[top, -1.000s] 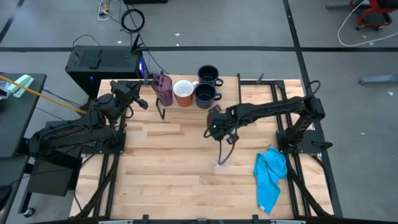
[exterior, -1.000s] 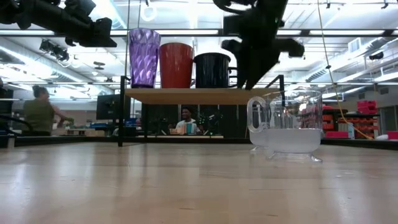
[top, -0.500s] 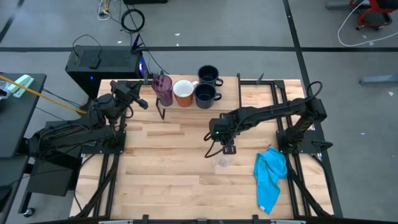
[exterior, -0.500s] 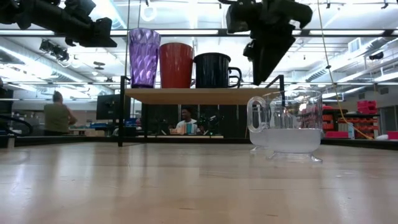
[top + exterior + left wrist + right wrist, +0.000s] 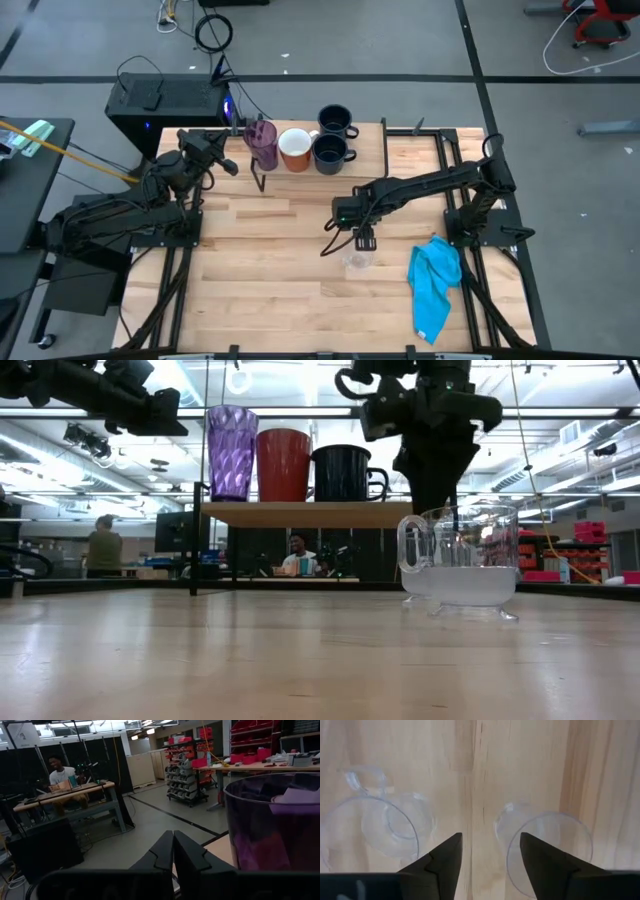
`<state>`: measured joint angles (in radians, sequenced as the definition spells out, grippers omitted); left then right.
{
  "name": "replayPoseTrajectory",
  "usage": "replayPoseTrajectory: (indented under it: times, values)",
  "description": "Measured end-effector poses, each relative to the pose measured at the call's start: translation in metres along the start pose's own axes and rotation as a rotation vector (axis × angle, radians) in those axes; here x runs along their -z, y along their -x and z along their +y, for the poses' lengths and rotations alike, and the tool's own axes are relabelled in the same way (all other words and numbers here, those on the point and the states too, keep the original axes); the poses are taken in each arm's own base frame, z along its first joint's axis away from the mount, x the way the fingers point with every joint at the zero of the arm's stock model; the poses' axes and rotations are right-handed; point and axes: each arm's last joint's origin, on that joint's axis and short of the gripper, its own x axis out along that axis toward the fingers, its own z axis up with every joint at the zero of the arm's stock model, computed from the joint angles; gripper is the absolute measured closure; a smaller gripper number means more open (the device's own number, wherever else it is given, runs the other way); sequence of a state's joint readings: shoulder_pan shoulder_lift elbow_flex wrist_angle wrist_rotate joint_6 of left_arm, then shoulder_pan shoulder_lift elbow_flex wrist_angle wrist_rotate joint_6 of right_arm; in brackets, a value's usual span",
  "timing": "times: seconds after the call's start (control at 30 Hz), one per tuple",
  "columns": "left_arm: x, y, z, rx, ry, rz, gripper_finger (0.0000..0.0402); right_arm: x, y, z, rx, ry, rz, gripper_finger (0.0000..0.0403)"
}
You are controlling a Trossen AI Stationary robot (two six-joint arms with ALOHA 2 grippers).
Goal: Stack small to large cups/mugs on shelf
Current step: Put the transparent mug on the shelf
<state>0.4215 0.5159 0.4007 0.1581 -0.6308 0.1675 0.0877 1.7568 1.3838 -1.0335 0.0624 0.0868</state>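
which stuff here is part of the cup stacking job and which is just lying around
Part of the job:
- purple tumbler
- white-and-orange mug
- two dark mugs
- two clear glasses
- shelf
- right gripper, open above the glasses

Just lying about:
- blue cloth
- left gripper, shut, waiting beside the tumbler

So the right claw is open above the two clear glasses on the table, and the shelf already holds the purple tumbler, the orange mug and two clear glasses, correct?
One slip: the shelf holds no clear glasses. The high view shows two dark mugs there, beside the purple tumbler and orange mug. The clear glasses stand on the table, under the open right claw.
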Motion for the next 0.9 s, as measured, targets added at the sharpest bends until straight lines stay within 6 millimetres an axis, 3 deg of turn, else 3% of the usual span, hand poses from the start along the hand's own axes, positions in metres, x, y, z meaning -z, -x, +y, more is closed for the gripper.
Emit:
replayPoseTrajectory:
  times: [0.47, 0.9]
  values:
    - [0.0, 0.0, 0.0, 0.001, 0.0, 0.001, 0.038, 0.019, -0.029, -0.002, 0.017, -0.023, 0.085, 0.0225]
    - [0.0, 0.0, 0.0, 0.0, 0.0, 0.001, 0.0387, 0.018, -0.031, -0.002, 0.022, 0.008, 0.063, 0.0372]
